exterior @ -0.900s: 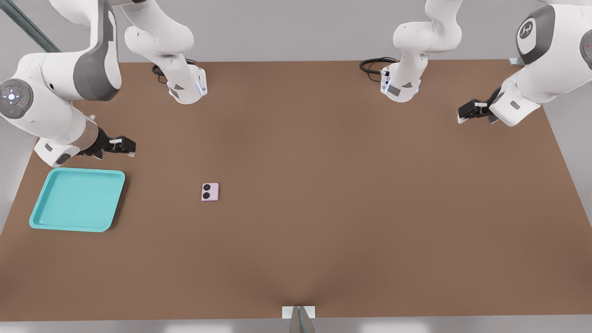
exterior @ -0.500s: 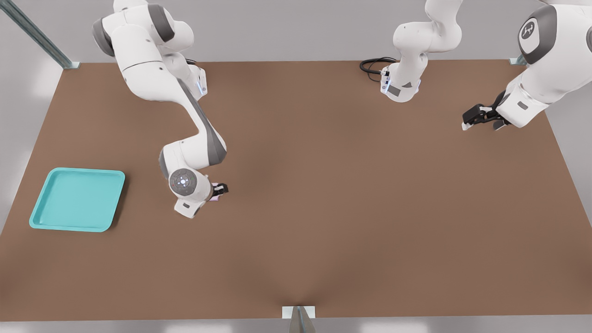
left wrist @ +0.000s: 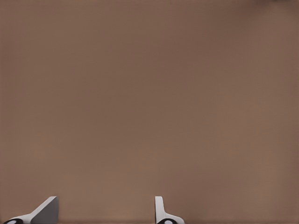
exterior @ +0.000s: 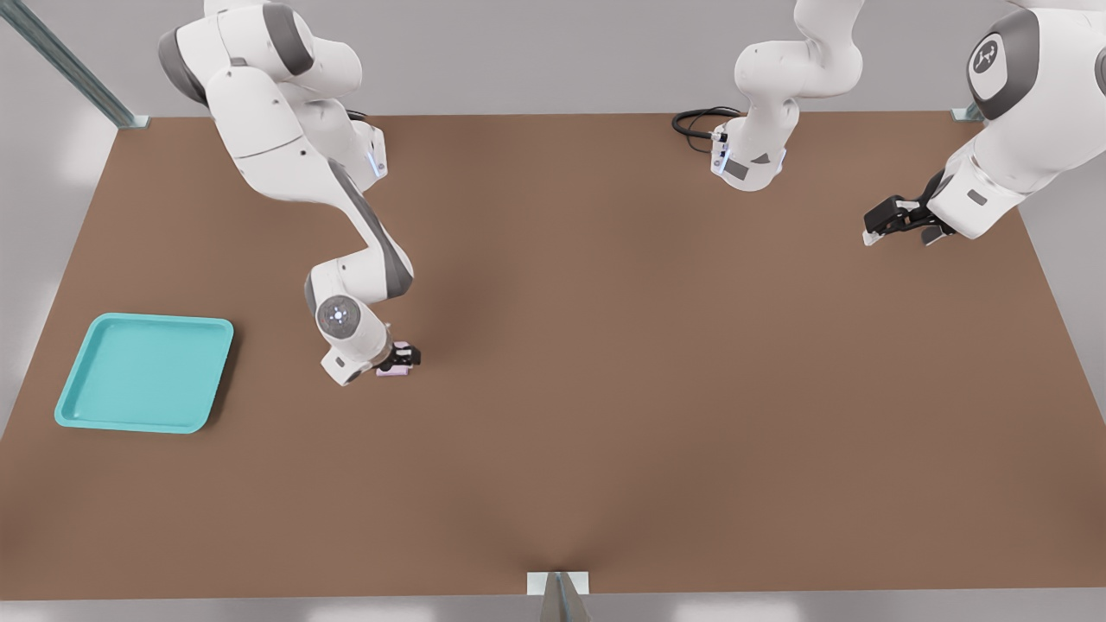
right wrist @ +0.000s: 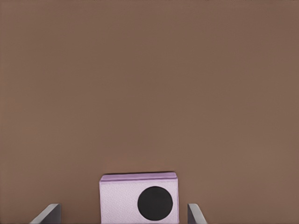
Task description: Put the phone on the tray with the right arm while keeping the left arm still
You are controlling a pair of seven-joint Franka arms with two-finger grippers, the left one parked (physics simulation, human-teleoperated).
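The phone (exterior: 396,371) lies flat on the brown table (exterior: 622,363), and only a pale pink-lilac strip of it shows in the front view, under the black gripper (exterior: 403,357) of the right arm (exterior: 285,138). In the right wrist view the phone (right wrist: 138,198) shows more plainly: a lilac slab with one round black lens in sight, lying between the two grey fingertips (right wrist: 46,214). Those fingertips stand spread, one on each side of the phone with a strip of bare table showing between each tip and the phone's edge, so the gripper (right wrist: 124,215) brackets the phone without pinching it.

Taking the phone as the landmark: the gripper sits directly over it, low and close to the table. The arm's round grey wrist disc (exterior: 337,316) with small white lights is just beside the phone, toward the front view's left and a little farther back. From there the white arm rises and bends back to its base (exterior: 359,164) at the far edge of the table, well behind the phone.

The tray (exterior: 73,415), turquoise with a low raised rim, lies well apart from the phone toward the front view's left, at about the same depth on the table, near the table's edge on that side. Bare brown table lies between tray and phone
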